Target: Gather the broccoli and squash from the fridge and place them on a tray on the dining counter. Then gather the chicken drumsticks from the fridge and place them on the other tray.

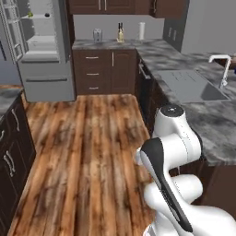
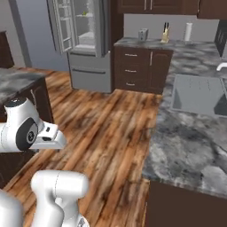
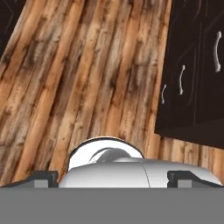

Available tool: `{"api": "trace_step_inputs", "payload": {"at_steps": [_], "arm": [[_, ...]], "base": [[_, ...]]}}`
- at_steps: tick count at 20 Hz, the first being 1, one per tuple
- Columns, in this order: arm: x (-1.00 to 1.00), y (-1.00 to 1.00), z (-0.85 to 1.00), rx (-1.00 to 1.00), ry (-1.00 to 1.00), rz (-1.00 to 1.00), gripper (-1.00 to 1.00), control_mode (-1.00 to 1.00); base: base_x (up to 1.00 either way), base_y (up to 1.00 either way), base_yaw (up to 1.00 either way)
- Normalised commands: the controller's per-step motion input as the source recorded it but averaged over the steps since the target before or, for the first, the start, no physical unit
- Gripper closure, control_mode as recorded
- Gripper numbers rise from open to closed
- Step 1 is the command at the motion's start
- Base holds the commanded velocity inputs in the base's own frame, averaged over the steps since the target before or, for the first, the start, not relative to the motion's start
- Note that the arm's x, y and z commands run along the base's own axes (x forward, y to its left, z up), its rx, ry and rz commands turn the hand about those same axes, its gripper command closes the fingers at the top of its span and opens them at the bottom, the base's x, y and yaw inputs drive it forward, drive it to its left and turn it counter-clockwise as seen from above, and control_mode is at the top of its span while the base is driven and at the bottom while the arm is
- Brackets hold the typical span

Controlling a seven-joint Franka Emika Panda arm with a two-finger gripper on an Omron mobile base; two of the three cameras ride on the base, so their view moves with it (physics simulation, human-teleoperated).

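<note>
At the far end of the room, the fridge (image 1: 46,55) stands tall and upright, its long axis vertical, grey, with its upper door (image 1: 13,32) swung open so that white shelves and door racks show inside; below them lie two closed grey drawers (image 1: 48,83) with dark bar handles. On an upper shelf a tiny green-yellow speck (image 2: 84,13) may be the broccoli, too small to tell for sure. The fridge faces out over the wooden plank floor (image 1: 87,152) towards the robot. The dining counter (image 1: 203,115) is a long grey marbled surface on a dark brown base, running away from the robot along the right side and turning a corner to meet the back wall; a sink (image 1: 191,85) is set into it, with a white curved faucet (image 1: 223,67) beside the basin. By the back wall the surface carries a small jar, a knife block and a white roll (image 1: 141,30). The hand (image 3: 112,177) points down at the floor near dark cabinet doors (image 3: 192,65), its two dark fingertips (image 3: 41,177) spread wide apart with nothing between them.
</note>
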Motion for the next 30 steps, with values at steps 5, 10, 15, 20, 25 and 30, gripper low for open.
{"api": "trace_step_inputs", "payload": {"at_steps": [5,10,15,20,25,30], "arm": [[0.00,0.00,0.00,0.00,0.00,0.00,-1.00,1.00],[0.00,0.00,0.00,0.00,0.00,0.00,-1.00,1.00],[0.00,0.00,0.00,0.00,0.00,0.00,-1.00,1.00],[0.00,0.00,0.00,0.00,0.00,0.00,-1.00,1.00],[0.00,0.00,0.00,0.00,0.00,0.00,-1.00,1.00],[0.00,0.00,0.00,0.00,0.00,0.00,-1.00,1.00]], "base": [[0.83,1.00,-0.31],[0.95,0.79,-0.25],[1.00,0.39,-0.11],[1.00,0.32,-0.03],[1.00,0.43,-0.02],[0.98,0.45,0.00]]}}
